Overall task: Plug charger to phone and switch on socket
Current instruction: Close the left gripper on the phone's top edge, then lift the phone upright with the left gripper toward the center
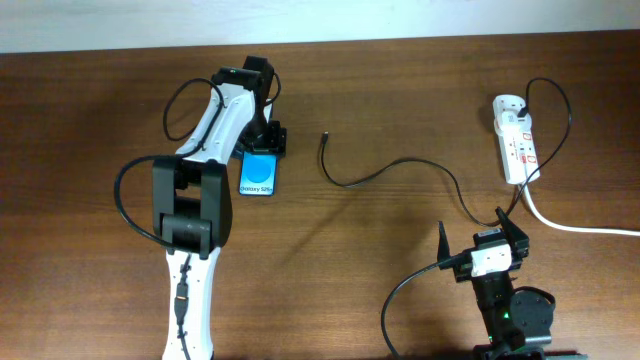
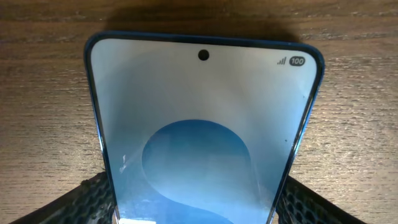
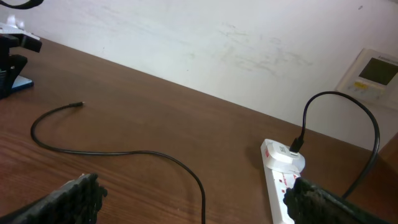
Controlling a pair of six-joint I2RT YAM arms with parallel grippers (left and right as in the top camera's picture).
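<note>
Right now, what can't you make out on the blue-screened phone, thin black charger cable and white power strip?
Phone port: cut off by left wrist view's bottom edge; too small overhead.
Charger plug tip: too small overhead and in right wrist.
Power strip switches: too small overhead; partly cut off in right wrist.

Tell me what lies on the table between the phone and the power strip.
Only the black charger cable, its plug tip nearest the phone; the overhead view shows it.

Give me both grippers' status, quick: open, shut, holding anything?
Left gripper: jaws closing on the phone, one at each long edge.
Right gripper: jaws open, holding nothing.
</note>
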